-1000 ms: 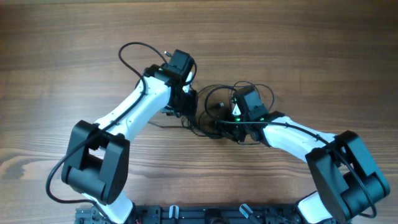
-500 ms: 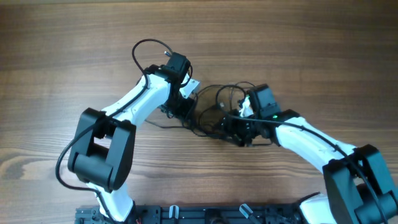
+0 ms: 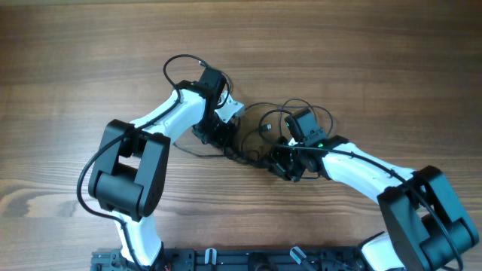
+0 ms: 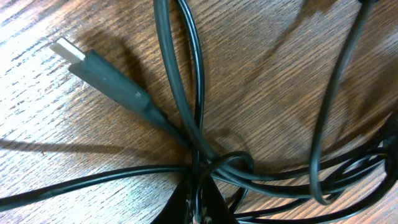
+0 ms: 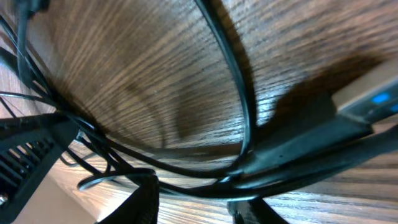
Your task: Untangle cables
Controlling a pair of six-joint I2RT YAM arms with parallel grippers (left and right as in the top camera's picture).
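Observation:
Thin black cables [image 3: 262, 129] lie in a tangled heap mid-table between my two arms. My left gripper [image 3: 221, 136] is at the heap's left edge. In the left wrist view its fingers [image 4: 200, 204] are pressed together on cable strands [image 4: 186, 99] where several cross. A plug with a metal tip [image 4: 69, 51] lies on the wood just beyond. My right gripper [image 3: 280, 159] is low at the heap's front right. In the right wrist view its fingers [image 5: 196, 205] stand apart, with cable strands [image 5: 233, 93] crossing between them and a plug body [image 5: 311, 140] close by.
The wooden table [image 3: 90, 68] surrounds the heap. A thicker black wire of the left arm [image 3: 177, 62] loops up behind its wrist. The arms' black bases [image 3: 120, 188] [image 3: 422, 218] stand near the front edge.
My right gripper has shifted slightly toward the table's front edge, at the heap's front right edge. My left wrist has moved down and turned, staying at the heap's left side.

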